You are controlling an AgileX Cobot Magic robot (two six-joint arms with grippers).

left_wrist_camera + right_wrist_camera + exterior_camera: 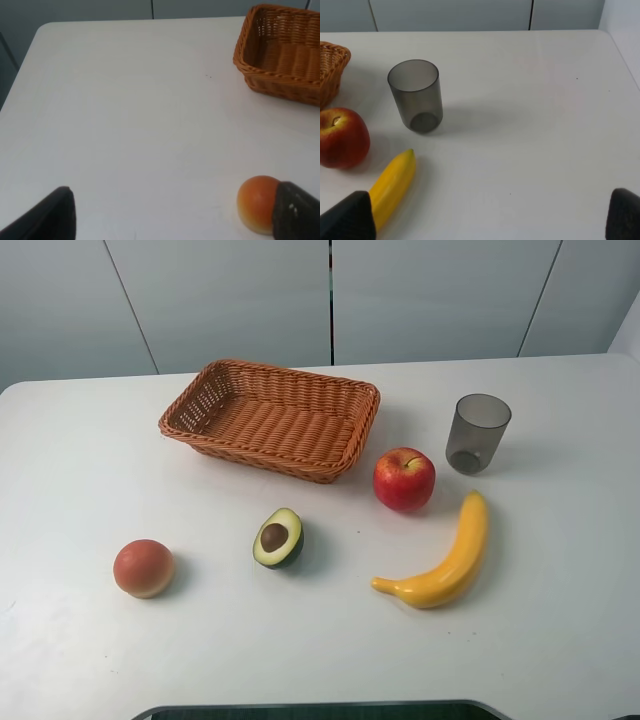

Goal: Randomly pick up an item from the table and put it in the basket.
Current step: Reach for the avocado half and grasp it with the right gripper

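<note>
Black-fingered left gripper nearest, spread wide and holding nothing, hanging low over the table with the peach just beside one finger. Right gripper likewise spread and empty, over bare surface near the banana. Neither seen from the high camera, so probably both drawn in at the near edge, set to reach out. Next out, a loose row across the front: peach at left, avocado near the middle, banana at right. Avocado resting on its rounded dark skin, cut face and brown pit turned up and slightly tilted; touching nothing, well apart from both neighbours, so room for fingers on either side. Likely to rock or slip if pinched off-centre across the curved skin. Further back, apple just beyond the banana's tip, then grey cup upright beside it. Farthest, basket, set at an angle, open-topped and with nothing in it: easy to drop into from above. Judged as the very start: avocado not yet touched, pick and carry both left to do.
</note>
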